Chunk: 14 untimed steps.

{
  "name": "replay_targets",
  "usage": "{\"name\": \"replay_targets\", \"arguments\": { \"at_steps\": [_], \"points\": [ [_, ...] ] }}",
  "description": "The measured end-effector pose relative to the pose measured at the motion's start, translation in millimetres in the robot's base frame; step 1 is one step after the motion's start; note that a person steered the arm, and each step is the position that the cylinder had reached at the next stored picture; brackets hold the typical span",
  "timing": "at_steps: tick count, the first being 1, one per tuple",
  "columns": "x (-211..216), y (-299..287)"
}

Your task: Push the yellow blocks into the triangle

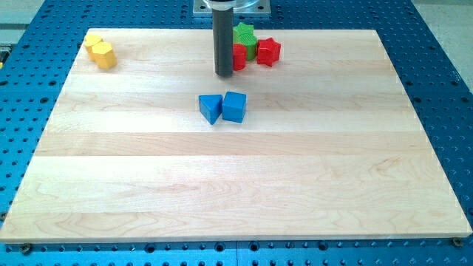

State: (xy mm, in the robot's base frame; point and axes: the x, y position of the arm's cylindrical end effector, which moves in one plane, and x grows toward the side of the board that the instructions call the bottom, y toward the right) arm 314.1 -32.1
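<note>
Two yellow blocks touch each other at the board's top left: a yellow hexagon [106, 55] and another yellow block [93, 42] just above and left of it. A blue triangle [211, 108] and a blue cube [234, 106] sit side by side near the board's centre. My tip [224, 74] rests on the board just above the blue pair, far to the right of the yellow blocks. It touches neither blue block.
A red block [239, 56], partly hidden by the rod, a red star [268, 51] and a green star [244, 34] cluster at the top centre, right of the rod. The wooden board [236, 185] lies on a blue perforated table [443, 89].
</note>
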Motion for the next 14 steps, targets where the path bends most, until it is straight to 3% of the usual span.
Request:
{"name": "replay_targets", "arguments": {
  "at_steps": [1, 2, 3, 4, 5, 6, 8, 9, 10, 11, 12, 14],
  "points": [
    [3, -78],
    [-42, -81],
    [-113, -90],
    [-121, -166],
    [-122, -235],
    [-88, -255],
    [4, -128],
    [-16, -121],
    [-80, -143],
    [-80, -209],
    [-29, -218],
    [-29, -255]
  ]
}}
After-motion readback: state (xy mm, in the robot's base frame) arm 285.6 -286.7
